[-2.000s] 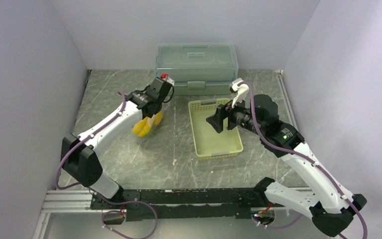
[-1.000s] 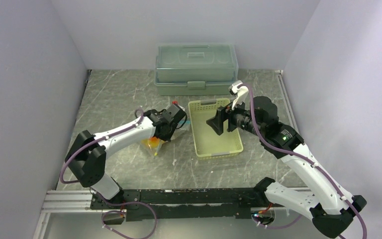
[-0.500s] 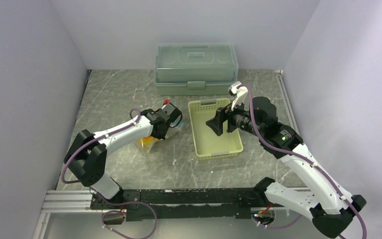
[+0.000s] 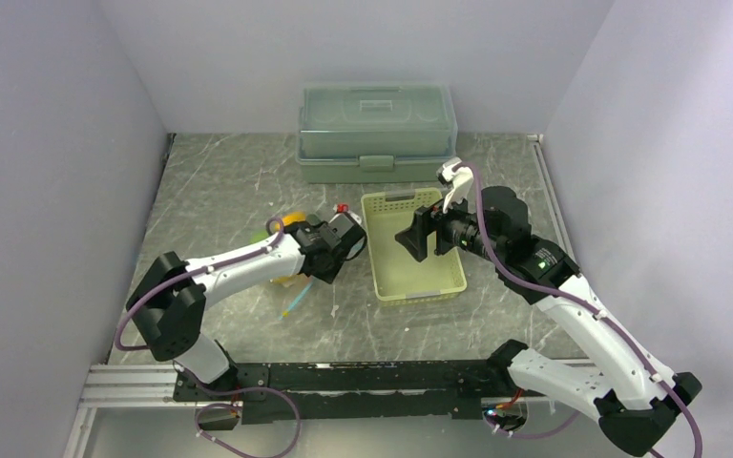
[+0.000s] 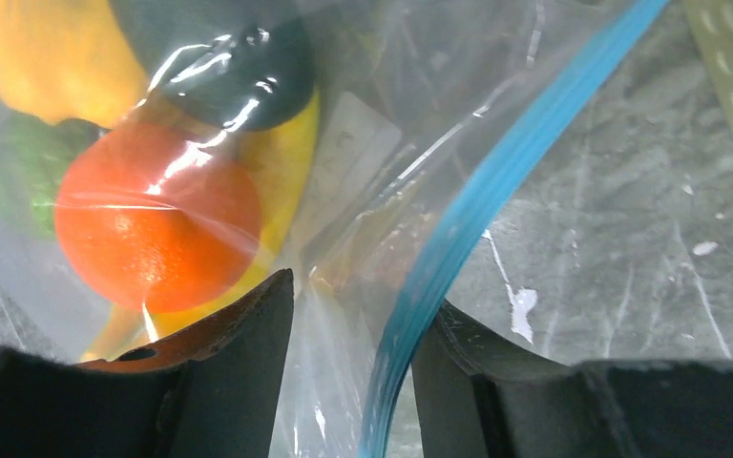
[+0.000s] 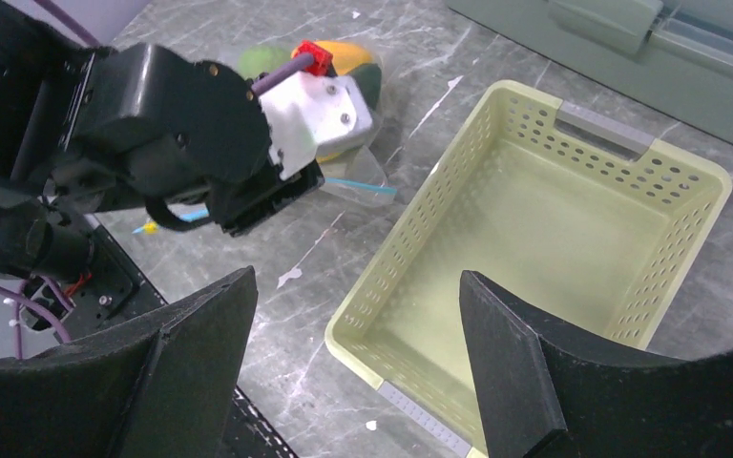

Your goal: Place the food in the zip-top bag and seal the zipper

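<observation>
The zip-top bag lies on the table with the food inside: an orange ball, a dark avocado, a yellow pepper, a green fruit and a banana. Its teal zipper runs down between the parted fingers of my left gripper, close to the right finger and not pinched. From above, the left gripper points down just right of the bag. My right gripper hangs open and holds nothing over the basket.
A pale green slotted basket stands right of the bag, its rim under the right gripper. A translucent green lidded box sits against the back wall. White walls close in on both sides.
The left arm carried the bag toward me and to the right, set it on the table, and its jaws went from shut to parted. The right arm has stayed still.
</observation>
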